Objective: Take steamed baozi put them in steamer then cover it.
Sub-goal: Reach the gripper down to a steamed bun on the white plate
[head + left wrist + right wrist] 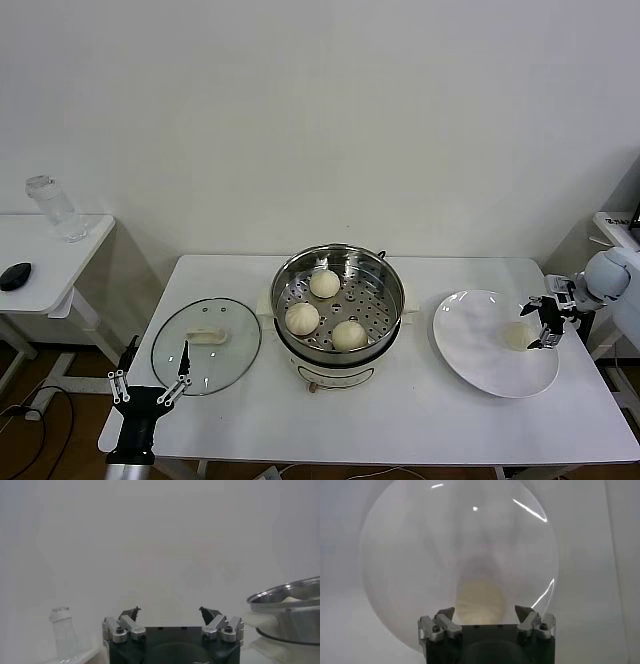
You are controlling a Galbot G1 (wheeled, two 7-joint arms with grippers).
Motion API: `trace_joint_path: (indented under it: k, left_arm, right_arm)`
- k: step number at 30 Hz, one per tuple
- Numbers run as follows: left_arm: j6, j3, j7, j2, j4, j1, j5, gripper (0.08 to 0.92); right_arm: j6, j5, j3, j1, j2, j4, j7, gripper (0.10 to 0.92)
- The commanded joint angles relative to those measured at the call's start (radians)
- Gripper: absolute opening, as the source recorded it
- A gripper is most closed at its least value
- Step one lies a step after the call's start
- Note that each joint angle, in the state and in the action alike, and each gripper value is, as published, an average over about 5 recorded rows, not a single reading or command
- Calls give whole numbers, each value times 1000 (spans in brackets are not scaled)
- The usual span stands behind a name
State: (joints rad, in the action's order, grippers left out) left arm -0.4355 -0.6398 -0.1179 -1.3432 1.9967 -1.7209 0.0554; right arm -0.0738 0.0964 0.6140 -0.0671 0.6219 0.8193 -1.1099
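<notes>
Three baozi (324,283) (302,318) (349,335) lie on the perforated tray of the steel steamer (384,275) at the table's middle. A fourth baozi (516,335) lies on the white plate (480,365) at the right; it also shows in the right wrist view (481,601). My right gripper (541,322) is open just right of that baozi, which lies between its fingers (445,614) in the wrist view. My left gripper (150,385) is open and empty at the table's front left corner, near the glass lid (206,345). The steamer's rim shows in the left wrist view (290,587).
A side table at the far left holds a glass jar (50,208) and a black object (15,275). The jar also shows in the left wrist view (64,632). The plate reaches close to the table's right edge.
</notes>
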Motion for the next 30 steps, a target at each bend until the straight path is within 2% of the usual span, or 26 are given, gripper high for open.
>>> trace_joint_path:
  k: [1, 7, 15, 20, 25, 30]
  left_arm:
    - [-1, -1, 0, 0, 1, -1, 1, 823]
    - [-2, -8, 0, 0, 5, -2, 0, 823]
    - [-1, -14, 0, 0, 8, 0, -1, 823]
    - [0, -18, 0, 2, 10, 1, -2, 823]
    - [5, -13, 0, 3, 13, 7, -2, 823]
    - [11, -9, 0, 3, 18, 11, -1, 823]
  right_arm:
    - [5, 11, -10, -22, 23, -28, 16, 823]
    - [5, 15, -13, -23, 37, -43, 22, 813]
    - [12, 10, -8, -15, 23, -14, 6, 647]
    - [19, -9, 8, 28, 0, 39, -22, 621]
    - [41, -129, 197, 278, -22, 146, -96, 623]
    - [78, -283, 455, 587, 31, 224, -186, 628]
